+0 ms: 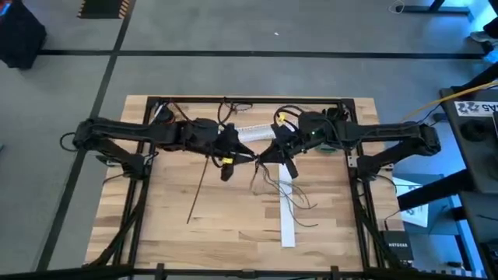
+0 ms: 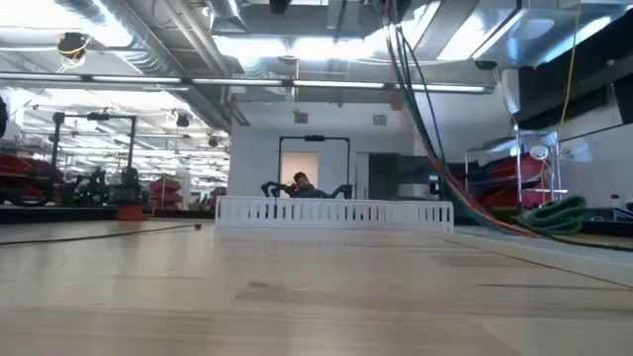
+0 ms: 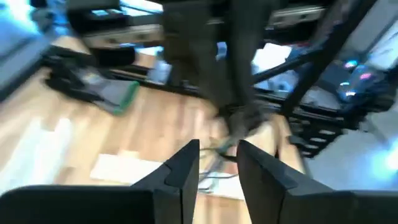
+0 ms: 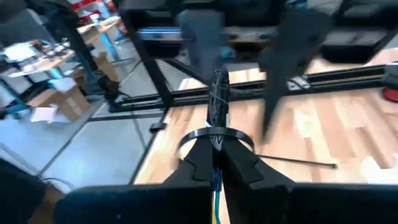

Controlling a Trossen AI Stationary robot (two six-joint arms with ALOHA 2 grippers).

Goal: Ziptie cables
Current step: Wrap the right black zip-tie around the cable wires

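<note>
dark cables [image 4: 217,102], black ziptie [image 1: 198,189], light wood table [image 1: 226,222], white strip [image 1: 285,210].

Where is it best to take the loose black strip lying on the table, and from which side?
Probably near the middle of the black strip, from straight above, with the fingers across its narrow width: it lies flat and straight on the table, with bare wood on both sides.

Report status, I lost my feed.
Right gripper shut on cables, mid-table, ziptie looped round them. Left gripper open, close beside. Nothing blocking.
</note>
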